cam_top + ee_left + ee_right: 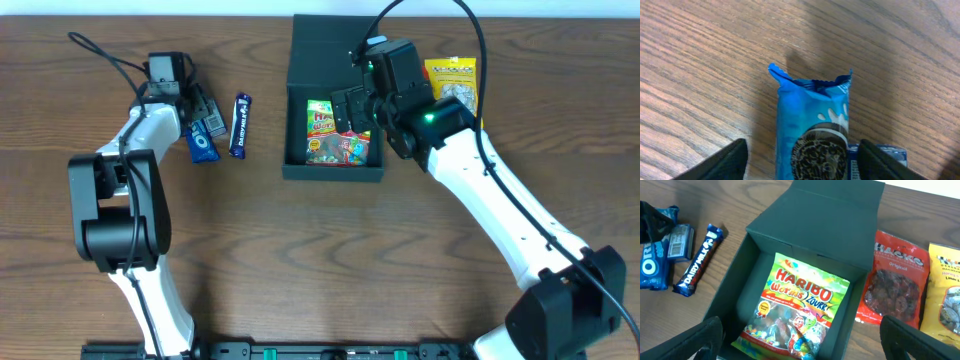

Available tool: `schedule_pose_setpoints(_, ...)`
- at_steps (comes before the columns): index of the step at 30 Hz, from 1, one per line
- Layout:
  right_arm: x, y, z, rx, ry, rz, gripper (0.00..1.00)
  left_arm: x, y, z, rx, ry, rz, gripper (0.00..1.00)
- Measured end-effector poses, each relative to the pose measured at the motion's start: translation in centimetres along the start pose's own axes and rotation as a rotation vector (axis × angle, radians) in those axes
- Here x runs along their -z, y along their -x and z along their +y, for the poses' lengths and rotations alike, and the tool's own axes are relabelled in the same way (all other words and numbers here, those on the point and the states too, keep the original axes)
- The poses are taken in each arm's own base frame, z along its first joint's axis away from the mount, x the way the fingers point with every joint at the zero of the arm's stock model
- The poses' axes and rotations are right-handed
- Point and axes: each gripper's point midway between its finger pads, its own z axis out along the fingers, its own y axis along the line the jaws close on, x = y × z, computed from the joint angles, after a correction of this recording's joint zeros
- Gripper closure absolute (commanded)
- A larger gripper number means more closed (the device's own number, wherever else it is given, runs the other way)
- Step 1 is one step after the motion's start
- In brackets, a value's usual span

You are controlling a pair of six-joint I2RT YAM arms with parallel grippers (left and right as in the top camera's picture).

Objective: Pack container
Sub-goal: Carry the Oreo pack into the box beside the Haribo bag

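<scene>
The dark teal container (296, 125) stands at the back centre with its hinged lid (325, 45) open to the far side. A Haribo worms packet (335, 135) lies flat inside it. My right gripper (352, 108) hovers over the box, open and empty. In the right wrist view its fingers (807, 345) straddle the box's near wall (740, 295) and the Haribo packet (800, 305). My left gripper (200, 108) is open at the far left, with a blue Oreo packet (812, 130) lying on the table between its fingers (802, 162).
A Dairy Milk bar (240, 125) lies right of the Oreo packet (203, 147), with a small blue packet (880, 155) between them. A red Hacks packet (895, 280) and a yellow snack packet (452, 80) lie right of the box.
</scene>
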Motion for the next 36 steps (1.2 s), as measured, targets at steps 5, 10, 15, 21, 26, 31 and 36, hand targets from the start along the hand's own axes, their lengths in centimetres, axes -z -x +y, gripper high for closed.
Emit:
schedule_pose_setpoints(5,0.0,0.0,0.0,0.0,0.0,0.0,0.01,0.0,0.3,0.3,0.002,0.016,-0.013,0.42)
schedule_pose_setpoints(10,0.0,0.0,0.0,0.0,0.0,0.001,0.01,-0.1,0.6,0.6,0.008,0.02,-0.021,0.43)
schedule_pose_setpoints(15,0.0,0.0,0.0,0.0,0.0,0.002,0.01,-0.2,0.5,0.9,0.013,0.023,-0.017,0.47)
schedule_pose_setpoints(21,0.0,0.0,0.0,0.0,0.0,0.002,0.01,-1.0,-0.3,0.9,0.01,0.023,0.006,0.48)
schedule_pose_setpoints(26,0.0,-0.1,0.0,0.0,-0.001,0.004,0.01,-1.1,-0.6,1.0,0.008,0.024,0.017,0.52)
schedule_pose_setpoints(31,0.0,-0.3,-0.4,0.0,-0.022,0.01,0.01,-1.2,-0.8,1.0,0.007,0.025,0.023,0.64)
schedule_pose_setpoints(36,0.0,-0.9,-2.0,-0.01,-0.078,0.037,0.01,-1.1,-0.9,0.9,0.006,0.022,0.032,0.73)
